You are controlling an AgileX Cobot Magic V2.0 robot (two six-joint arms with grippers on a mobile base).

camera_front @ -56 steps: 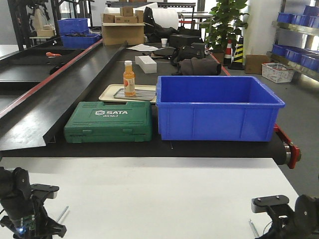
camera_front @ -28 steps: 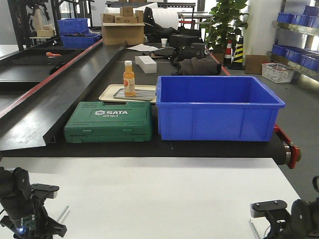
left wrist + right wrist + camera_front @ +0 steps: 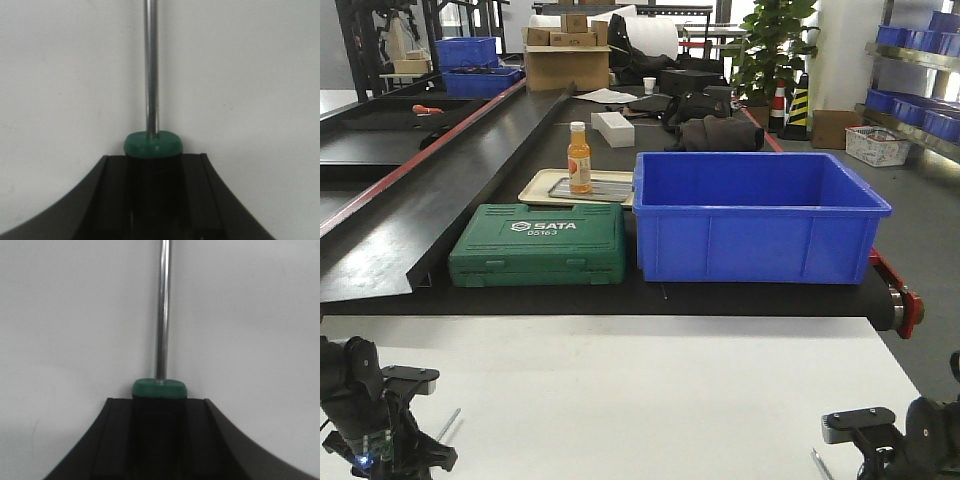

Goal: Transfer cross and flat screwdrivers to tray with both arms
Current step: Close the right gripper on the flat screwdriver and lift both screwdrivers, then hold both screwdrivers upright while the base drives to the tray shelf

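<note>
In the left wrist view my left gripper point(image 3: 153, 167) is shut on a screwdriver's black handle. Its green collar point(image 3: 153, 144) and steel shaft point(image 3: 151, 65) point away over the white table. My right gripper point(image 3: 159, 410) is likewise shut on the other screwdriver, green collar point(image 3: 159, 388) and shaft point(image 3: 162, 310) showing. In the front view the left gripper point(image 3: 415, 445) sits at the bottom left with its shaft point(image 3: 445, 426). The right gripper point(image 3: 865, 455) is at the bottom right with its shaft tip point(image 3: 817, 462). The tray is in view.
Beyond the white table point(image 3: 640, 390) a black conveyor carries a green SATA case point(image 3: 540, 245), a deep blue bin point(image 3: 755, 215) and a beige tray point(image 3: 535, 190) with an orange bottle point(image 3: 579, 158). Boxes, bags and shelves stand farther back.
The right gripper has closed on its screwdriver. The left gripper has barely shifted.
</note>
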